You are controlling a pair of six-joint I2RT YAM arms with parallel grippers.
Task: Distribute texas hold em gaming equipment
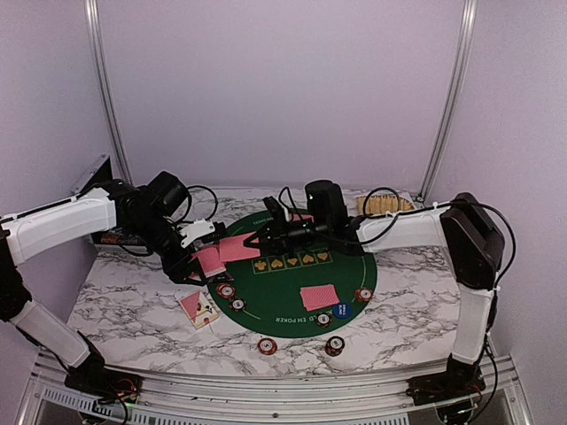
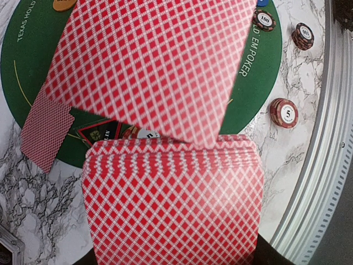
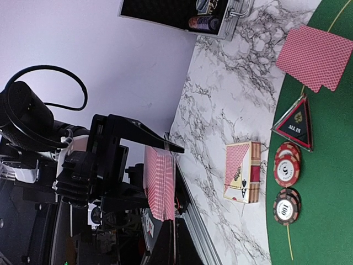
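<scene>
My left gripper (image 1: 205, 257) is shut on a deck of red-backed cards (image 2: 171, 204), held above the table's left side; the deck hides its fingers in the left wrist view. My right gripper (image 1: 255, 239) reaches across and is shut on a single red-backed card (image 1: 237, 249), just off the deck's top (image 2: 149, 66). In the right wrist view that card is edge-on between my fingers (image 3: 174, 226), facing the deck (image 3: 160, 182). Three sets of dealt cards (image 1: 319, 297) lie on the mat. The dark triangular marker (image 3: 295, 124), chip stacks (image 3: 287, 165) and a blue button (image 1: 342, 310) lie nearby.
The round green mat (image 1: 292, 276) fills the table's middle. A card box (image 1: 197, 306) lies at its left edge. Chip stacks (image 1: 267, 345) (image 1: 334, 345) sit on the marble in front. A straw tray (image 1: 385, 205) is at the back right, a black case (image 3: 182, 14) at the left.
</scene>
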